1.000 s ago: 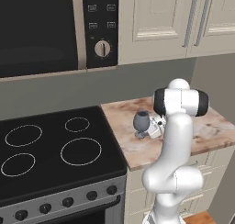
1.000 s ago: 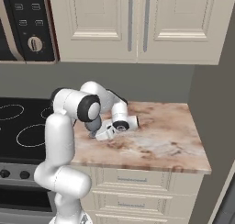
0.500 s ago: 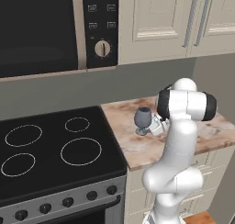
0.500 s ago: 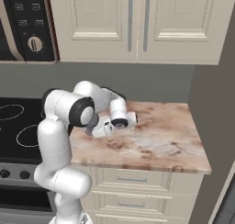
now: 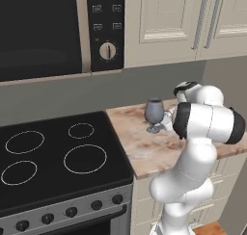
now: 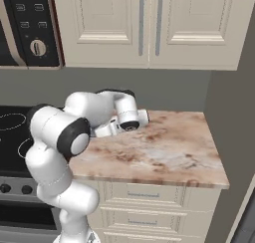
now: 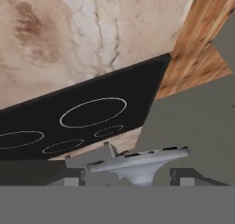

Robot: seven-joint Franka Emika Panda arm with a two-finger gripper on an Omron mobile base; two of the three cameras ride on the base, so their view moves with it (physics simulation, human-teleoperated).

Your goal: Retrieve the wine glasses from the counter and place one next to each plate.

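— Where does the wine glass [image 5: 154,113] stand?

— In the left base view it is upright over the back part of the desk [image 5: 144,154], at about 3 o'clock from the picture's centre. The black stovetop [image 5: 53,152] lies at its 8 o'clock. The white arm [image 5: 205,123] is just beside it at 3 o'clock.

— Does its foot rest on the stone?

— One cannot tell; the foot is at or just above the surface.

— And the jaws?

— They are clamped on the wine glass low down. In the hand view the round foot of the glass [image 7: 137,165] lies at 6 o'clock. It is seen from beneath, with a dark fingertip [image 7: 71,177] against it on either side.

— What lies beyond the foot there?

— The stovetop [image 7: 92,113] crosses the middle. The veined desk [image 7: 92,35] is at 11 o'clock, and a strip of wooden floor [image 7: 202,48] runs at 2 o'clock.

— And from the right base view?

— The arm [image 6: 74,122] bends over the left part of the desk [image 6: 169,152], at 9 o'clock. The hand lies low, near the back wall. Cream cabinet doors [image 6: 144,23] hang above at 12 o'clock.
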